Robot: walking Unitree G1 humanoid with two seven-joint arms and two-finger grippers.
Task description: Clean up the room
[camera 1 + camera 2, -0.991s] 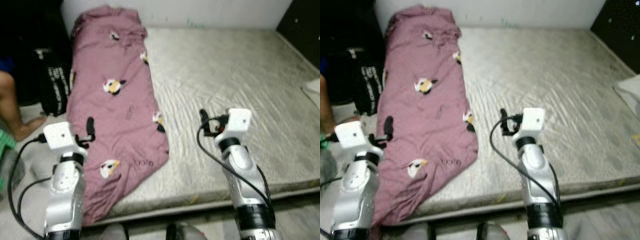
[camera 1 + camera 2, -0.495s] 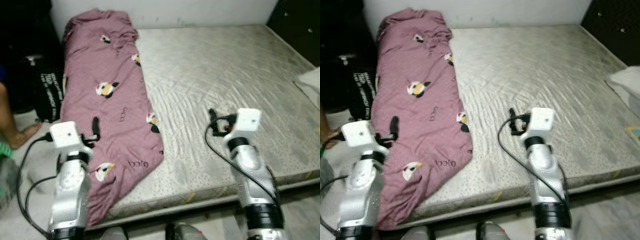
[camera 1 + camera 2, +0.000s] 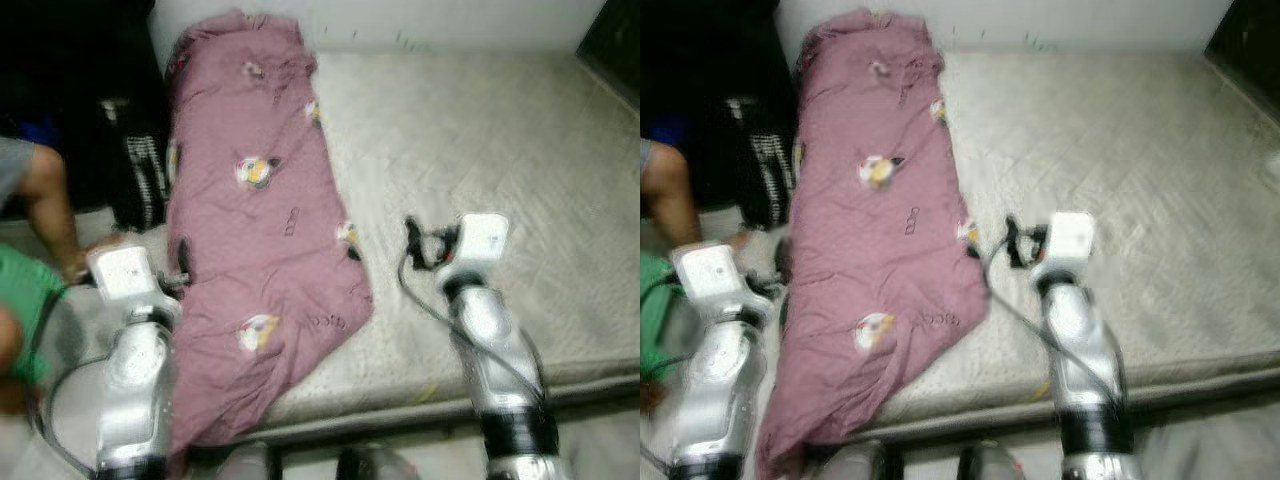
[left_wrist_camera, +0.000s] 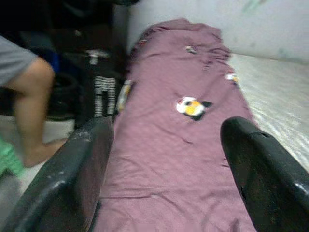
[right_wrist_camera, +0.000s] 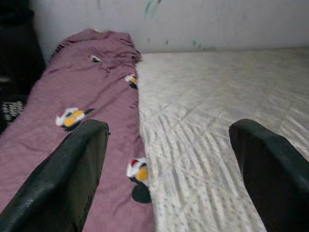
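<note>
A mauve blanket (image 3: pixel 270 230) printed with small penguins lies lengthwise along the left side of a bare grey mattress (image 3: pixel 500 150), its near end hanging over the front edge. My left gripper (image 3: pixel 181 260) hovers at the blanket's left edge near the bed's corner, fingers (image 4: pixel 82 169) spread wide with nothing between them. My right gripper (image 3: pixel 412 243) hangs over the mattress just right of the blanket's edge, also open and empty. In the right wrist view the blanket (image 5: pixel 82 130) and the bare mattress (image 5: pixel 217 106) lie ahead.
A person's bare leg (image 3: pixel 52 200) and something green (image 3: pixel 25 310) are on the floor at my left. A black bag (image 3: pixel 140 170) with white stripes leans beside the bed. A white wall (image 3: pixel 450 20) runs behind the mattress; dark furniture (image 3: pixel 615 40) stands at the far right.
The whole picture has shifted right and blurred, so the camera has turned left; the person's leg shows more. Both arms have moved a little sideways with open fingers.
</note>
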